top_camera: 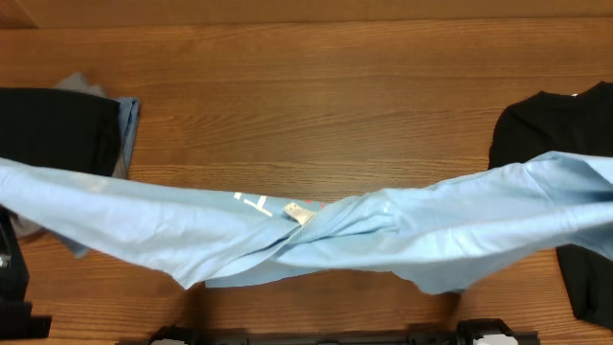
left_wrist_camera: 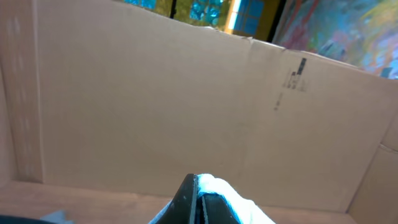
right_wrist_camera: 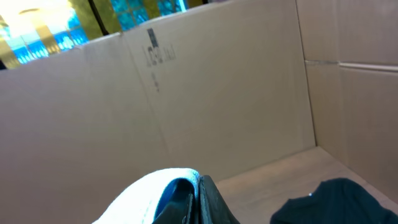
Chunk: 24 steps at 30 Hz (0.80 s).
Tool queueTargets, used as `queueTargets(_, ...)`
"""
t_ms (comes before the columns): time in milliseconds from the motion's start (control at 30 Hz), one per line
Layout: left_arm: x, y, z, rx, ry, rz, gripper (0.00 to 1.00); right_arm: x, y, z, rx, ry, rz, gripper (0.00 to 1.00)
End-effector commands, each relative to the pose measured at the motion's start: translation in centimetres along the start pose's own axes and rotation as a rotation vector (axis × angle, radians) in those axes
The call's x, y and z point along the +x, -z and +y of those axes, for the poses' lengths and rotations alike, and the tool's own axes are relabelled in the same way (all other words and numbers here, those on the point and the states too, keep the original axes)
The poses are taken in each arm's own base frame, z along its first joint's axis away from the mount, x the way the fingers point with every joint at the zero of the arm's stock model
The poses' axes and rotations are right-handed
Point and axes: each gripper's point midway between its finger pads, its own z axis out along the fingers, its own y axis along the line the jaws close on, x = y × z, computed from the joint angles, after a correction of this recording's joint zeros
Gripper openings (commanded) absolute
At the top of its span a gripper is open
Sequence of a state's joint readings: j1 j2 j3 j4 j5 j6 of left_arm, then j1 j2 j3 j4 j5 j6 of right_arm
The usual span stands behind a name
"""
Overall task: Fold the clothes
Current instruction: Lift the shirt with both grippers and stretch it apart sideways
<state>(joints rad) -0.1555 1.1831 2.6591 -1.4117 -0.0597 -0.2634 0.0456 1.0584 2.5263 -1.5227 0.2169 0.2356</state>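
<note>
1. The left gripper (left_wrist_camera: 196, 199) has its jaws pressed tight together. They pinch a pale fold of the sky-blue T-shirt (top_camera: 306, 230) at their tip, and the cloth bunches just to the right of the fingers.
2. The right gripper (right_wrist_camera: 200, 200) is also clamped on this shirt. The cloth comes out of the seam between its fingers and drapes over the left one.
3. Between the two grippers the shirt runs as one long stretched band across the table (top_camera: 316, 105). It sags and bunches midway, where white lettering (top_camera: 251, 201) and a small tag (top_camera: 299, 213) show.
4. Ahead and to the right of the right gripper lies a black T-shirt (top_camera: 546, 125), and the blue shirt's right end crosses over it.
5. At the left gripper's end, a folded stack (top_camera: 57, 129) of black, grey and blue sits just beyond the band.
6. A cardboard wall (left_wrist_camera: 155, 93) stands ahead of both grippers.
</note>
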Motion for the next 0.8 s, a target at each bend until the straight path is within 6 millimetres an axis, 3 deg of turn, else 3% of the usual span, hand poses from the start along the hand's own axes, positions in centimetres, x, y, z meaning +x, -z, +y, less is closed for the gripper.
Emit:
queueTargets(0,-0.4,0.8,-1.0,0.057,0.015,-0.013,0.04,-0.9,1.7,0.1,-0.022,-0.037,-0.046,0.04)
queueTargets(200,0.3,0.9,-1.2,0.069,0.013,0.014,0.04,-0.3,1.5,0.0,-0.017,-0.036,-0.019,0.04)
queueTargets(367,1.0,-2.0,0.5,-0.035,0.009,0.051,0.04,0.7,-1.7,0.3,0.001,-0.026,0.032,0.04)
queueTargets(567,5.1,-11.3,1.3,-0.091,-0.035,0.226,0.04,2.5,-9.2,1.3,0.025,-0.01,0.107,0.04)
queueTargets(767,9.7,-24.2,1.8,-0.114,-0.064,0.321,0.04,6.4,-19.6,2.1,0.069,0.027,0.242,0.04)
